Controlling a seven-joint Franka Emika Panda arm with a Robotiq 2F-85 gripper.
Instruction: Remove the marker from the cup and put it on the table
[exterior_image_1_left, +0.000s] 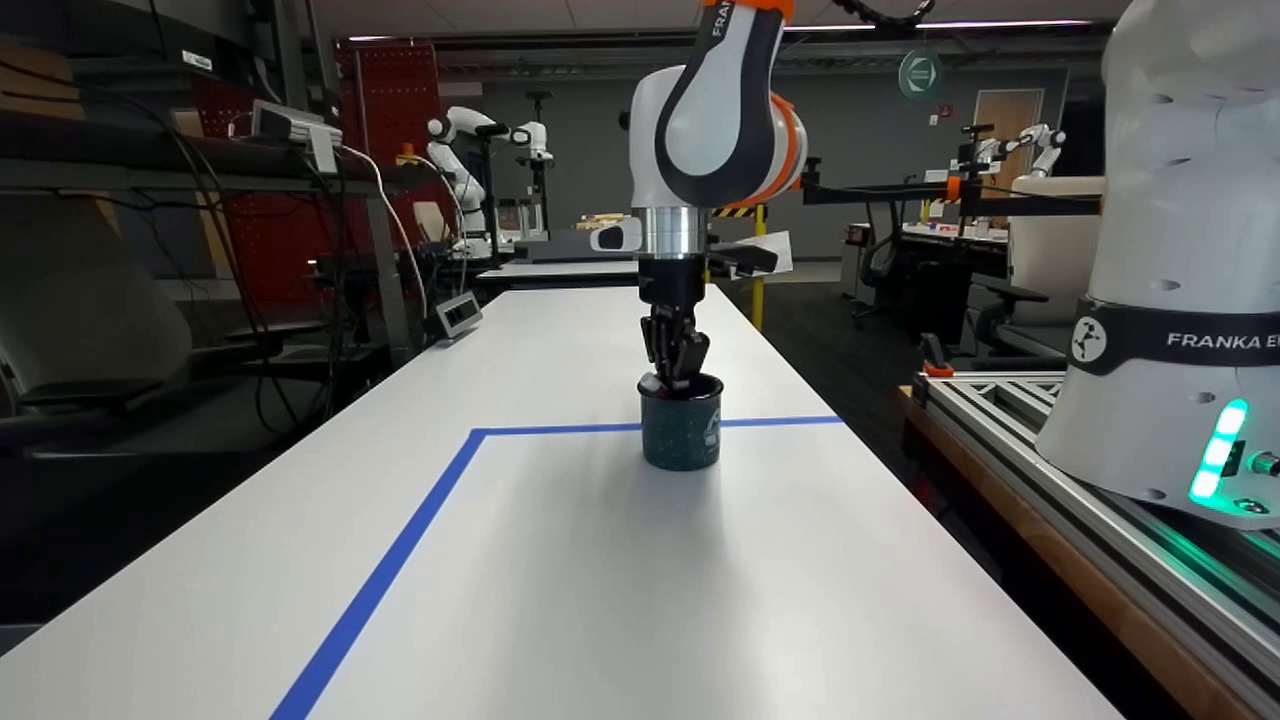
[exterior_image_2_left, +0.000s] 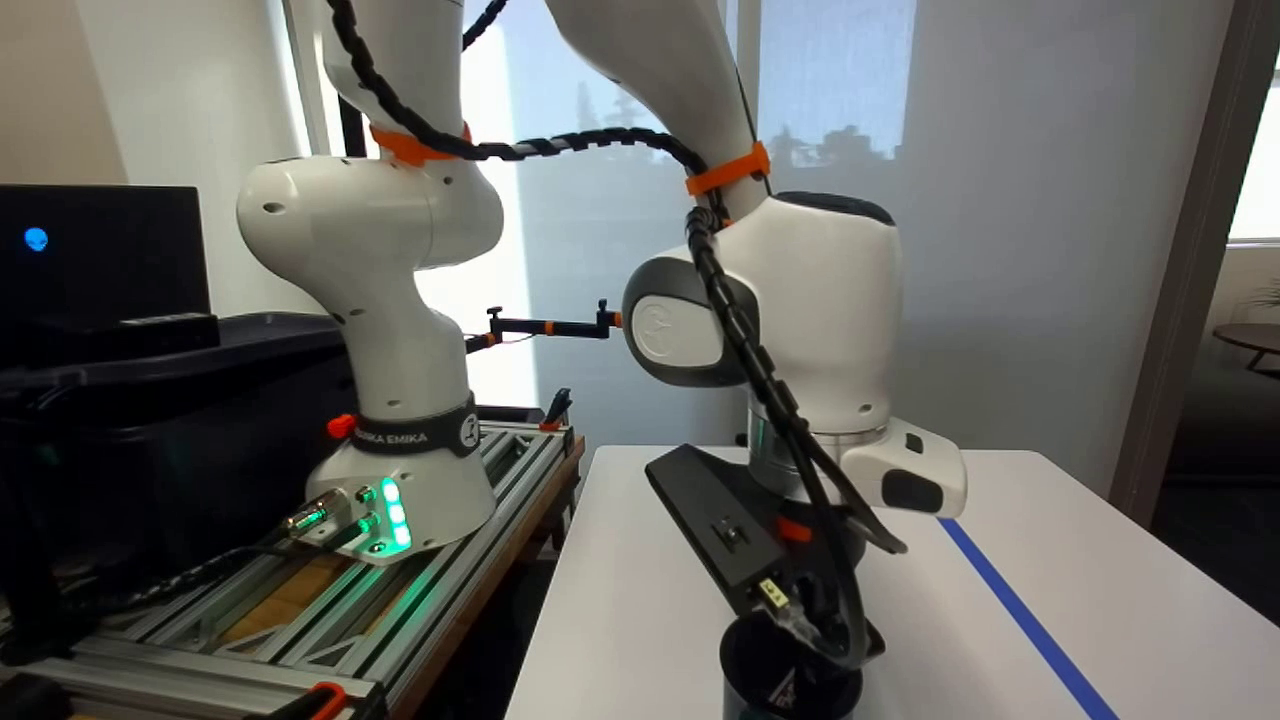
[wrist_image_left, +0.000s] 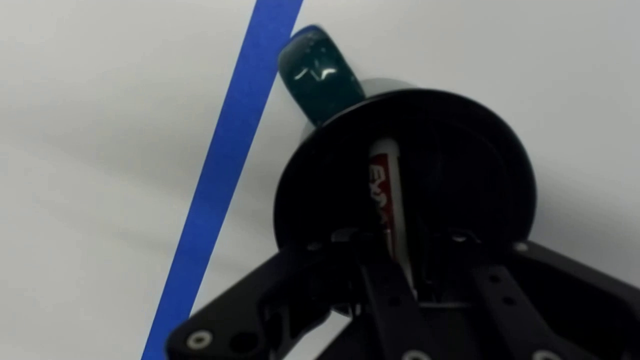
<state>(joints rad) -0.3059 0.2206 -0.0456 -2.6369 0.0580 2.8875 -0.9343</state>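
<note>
"Down at the end effector (wrist_image_left: 403, 239), what are you seeing?"

"Its jaws are standing slightly apart, and the marker (wrist_image_left: 385, 195) is running between them. It's looking too dark for me to tell whether they're pressing on it or merely flanking it."

"Where is the marker resting?"

"It's lying inside the cup (exterior_image_1_left: 680, 435), its white end showing toward the handle (wrist_image_left: 322, 75). I'm not making out which end is sitting higher."

"How are you expecting it to handle?"

"I'm guessing light, stiff and hard to break, but smooth enough to be twisting in a loose pinch. I'm favouring a hold around the middle of its body, with the jaws closing squarely across."

"And the cup?"

"It's standing upright on the white worktop (exterior_image_1_left: 850, 560), the handle showing right beside the blue tape (wrist_image_left: 219, 180). I'm preferring a straight lift, since a sideways pull is risking dragging the cup along."
</note>
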